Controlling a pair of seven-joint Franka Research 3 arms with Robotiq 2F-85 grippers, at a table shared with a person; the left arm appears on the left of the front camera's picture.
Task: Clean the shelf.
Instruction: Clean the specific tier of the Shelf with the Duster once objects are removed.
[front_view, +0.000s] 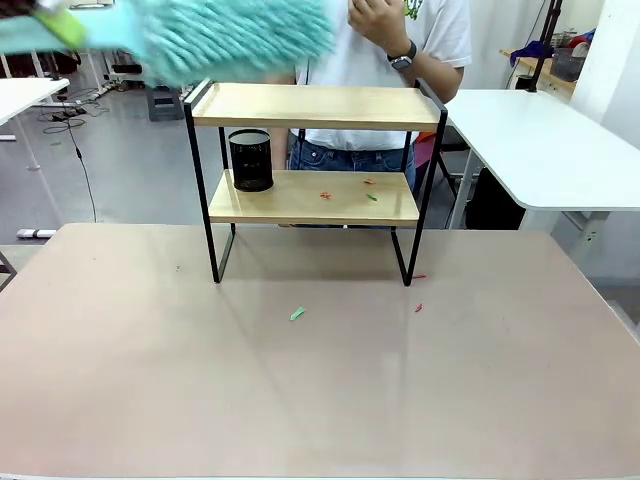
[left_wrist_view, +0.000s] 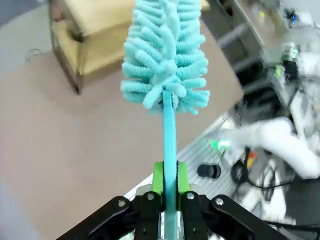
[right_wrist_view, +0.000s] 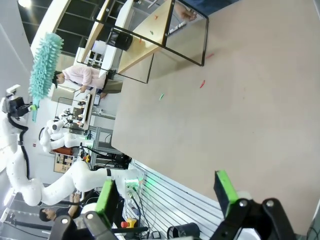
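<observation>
The shelf (front_view: 315, 105) stands at the middle of the table's far edge, its two wooden boards in a black frame. A black mesh cup (front_view: 250, 160) and small red and green scraps (front_view: 325, 195) lie on its lower board. My left gripper (left_wrist_view: 170, 185) is shut on the handle of a teal fluffy duster (left_wrist_view: 165, 55). In the front view the duster (front_view: 240, 35) is blurred, hanging above the shelf's top left corner. My right gripper (right_wrist_view: 167, 192) is open with nothing between its fingers, off the table's near side. From there the shelf (right_wrist_view: 150, 35) and the duster (right_wrist_view: 44, 60) show far off.
A person stands behind the shelf with a raised hand (front_view: 380, 25) wearing a watch. A green scrap (front_view: 297, 314) and red scraps (front_view: 418, 308) lie on the beige table (front_view: 320, 400) in front of the shelf. White tables (front_view: 540, 140) stand at the left and right.
</observation>
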